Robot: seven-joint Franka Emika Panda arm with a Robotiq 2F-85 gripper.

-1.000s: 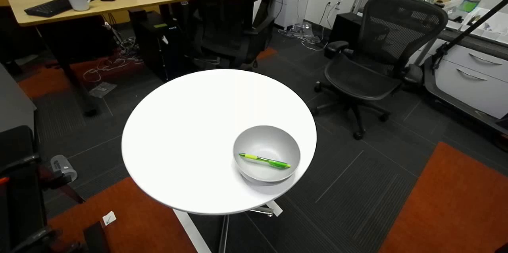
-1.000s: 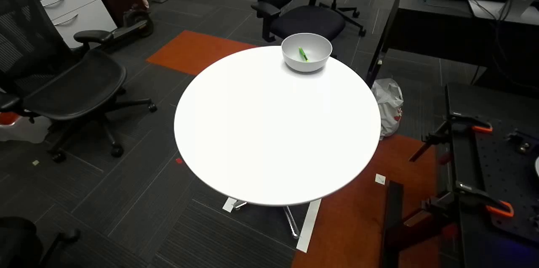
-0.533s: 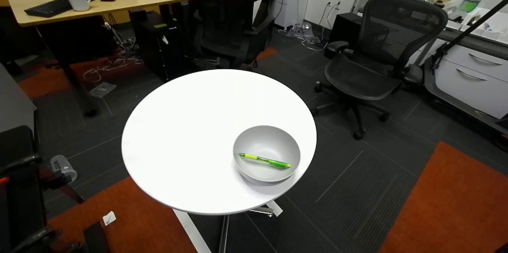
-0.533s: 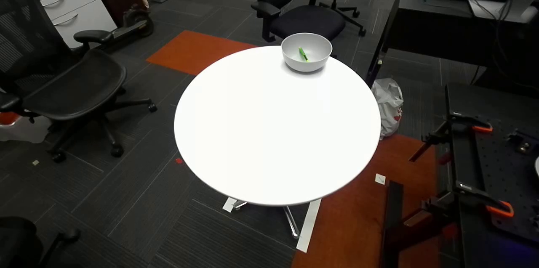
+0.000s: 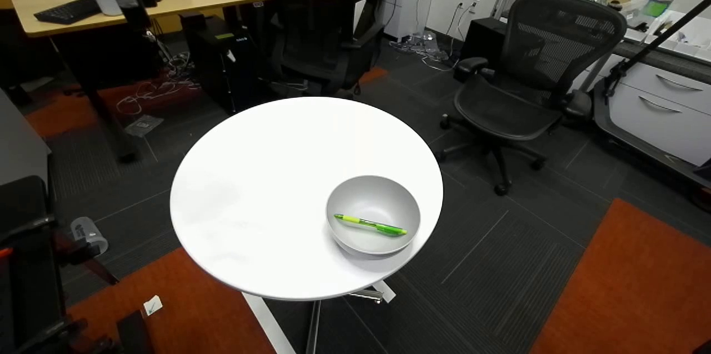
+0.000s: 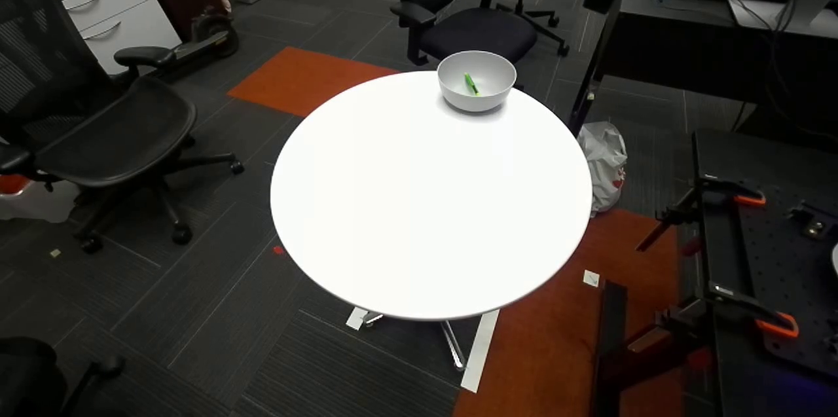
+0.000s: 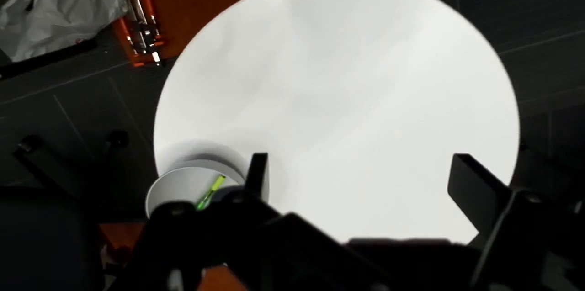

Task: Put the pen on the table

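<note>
observe fingers (image 7: 473,188) spread, holding nothing. locate pen (image 5: 370,224) inside bowl (image 5: 383,195), near right on surface (image 5: 278,176) in an exterior view. expect light, stiff, probably slick handling; grip across the middle.

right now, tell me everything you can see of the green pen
The green pen is slim and looks like plastic: yellow-green toward a small dark tip at one end, a darker, see-through-looking middle, and bright green toward the other end. It lies lengthwise inside the grey bowl, which stands on the round white table. Only the bowl seems to touch it, and nothing grips it; whether it lies flat or leans in there is hard to tell.
</note>
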